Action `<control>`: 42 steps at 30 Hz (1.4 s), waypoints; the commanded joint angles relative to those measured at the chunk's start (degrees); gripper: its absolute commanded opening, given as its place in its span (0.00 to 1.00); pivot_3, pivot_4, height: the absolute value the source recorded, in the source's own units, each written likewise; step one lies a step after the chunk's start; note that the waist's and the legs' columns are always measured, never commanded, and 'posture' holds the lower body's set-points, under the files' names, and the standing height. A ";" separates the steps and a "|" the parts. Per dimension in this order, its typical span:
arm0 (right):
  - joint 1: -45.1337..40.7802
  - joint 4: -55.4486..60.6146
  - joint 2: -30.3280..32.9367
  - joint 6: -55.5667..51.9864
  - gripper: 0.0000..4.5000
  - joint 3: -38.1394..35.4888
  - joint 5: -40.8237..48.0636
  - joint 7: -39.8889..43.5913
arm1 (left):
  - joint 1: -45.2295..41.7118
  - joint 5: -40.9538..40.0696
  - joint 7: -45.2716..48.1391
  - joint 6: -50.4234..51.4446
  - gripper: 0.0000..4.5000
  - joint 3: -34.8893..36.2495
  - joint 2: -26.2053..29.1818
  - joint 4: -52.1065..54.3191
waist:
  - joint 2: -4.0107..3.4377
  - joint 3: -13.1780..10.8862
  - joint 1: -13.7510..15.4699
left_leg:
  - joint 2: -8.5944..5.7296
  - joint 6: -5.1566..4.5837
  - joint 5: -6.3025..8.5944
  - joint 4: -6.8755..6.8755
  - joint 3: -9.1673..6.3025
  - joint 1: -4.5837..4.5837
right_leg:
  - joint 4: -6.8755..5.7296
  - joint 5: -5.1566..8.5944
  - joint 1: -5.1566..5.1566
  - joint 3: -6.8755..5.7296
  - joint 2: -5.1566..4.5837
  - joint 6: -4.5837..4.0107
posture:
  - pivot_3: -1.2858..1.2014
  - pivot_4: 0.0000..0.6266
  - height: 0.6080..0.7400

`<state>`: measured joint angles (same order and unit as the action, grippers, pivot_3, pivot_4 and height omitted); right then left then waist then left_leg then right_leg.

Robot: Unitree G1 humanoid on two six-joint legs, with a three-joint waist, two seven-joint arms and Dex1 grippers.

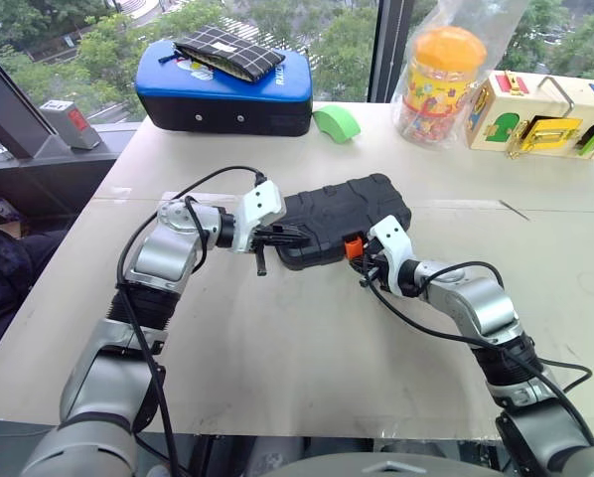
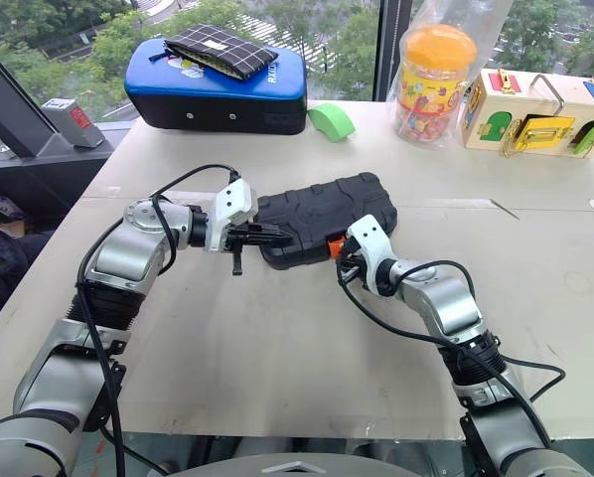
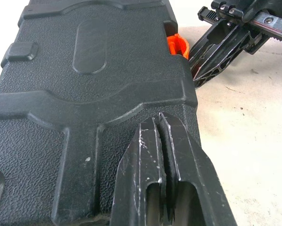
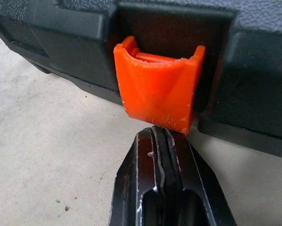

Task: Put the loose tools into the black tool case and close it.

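Pressed together, the right gripper has its tips touching the orange latch of the closed black tool case, mid-table. Left gripper, fingers also together, rests on the case's ribbed lid.

Flat black ribbed plastic tool case lying closed near the middle of the pale worktop, small orange latch on its near edge. Left gripper at the case's left end, jaws together, tips resting on the shell. Right gripper just before the latch, jaws together, tips touching its lower edge. Behind, at the far left, large blue-topped padded case, with a checked fabric pouch on top. Right of that, green curved block. Further right, orange-lidded clear jar, then wooden latch box at the far right.
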<state>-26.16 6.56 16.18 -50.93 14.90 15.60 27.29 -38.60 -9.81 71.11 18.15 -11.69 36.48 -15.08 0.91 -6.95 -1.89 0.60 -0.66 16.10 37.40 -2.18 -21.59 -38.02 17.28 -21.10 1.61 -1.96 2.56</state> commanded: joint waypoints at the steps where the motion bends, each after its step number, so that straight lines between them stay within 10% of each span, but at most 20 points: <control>1: -0.48 5.68 0.87 1.64 0.00 -2.06 0.39 0.45 | 2.72 2.57 0.13 1.84 0.01 -3.25 -0.13 -1.69 | -0.01 0.00 0.02 | 0.00 0.00 0.00 0.00 0.00 -0.01 | 0.00 0.00 0.00 0.00 -0.01 0.00 | 0.52 0.24 1.00; 24: 1.77 14.99 1.35 1.66 0.00 -6.43 4.38 -0.45 | 3.34 2.82 -0.52 2.13 0.01 -3.83 -0.82 -0.57 | -0.04 0.09 0.25 | -0.01 0.00 0.00 -0.02 -0.06 0.01 | 0.07 0.00 0.07 -0.03 -0.02 0.00 | 0.52 0.24 1.00; 42: -0.18 13.03 5.20 -2.73 0.00 0.09 1.49 0.95 | 3.97 0.40 -6.47 21.20 0.01 -5.74 -2.23 19.64 | -0.04 0.01 0.97 | -0.03 0.00 0.00 -0.04 -0.05 -0.09 | 0.15 0.01 0.03 0.01 -0.05 0.00 | 0.52 0.24 1.00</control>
<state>-27.00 18.61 20.66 -52.34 14.42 17.16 27.84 -34.21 -9.23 65.55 37.91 -17.68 34.07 2.40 0.87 -6.94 -0.92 0.57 -0.67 16.11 37.36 -2.24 -21.70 -37.88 17.29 -21.10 1.63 -2.00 2.57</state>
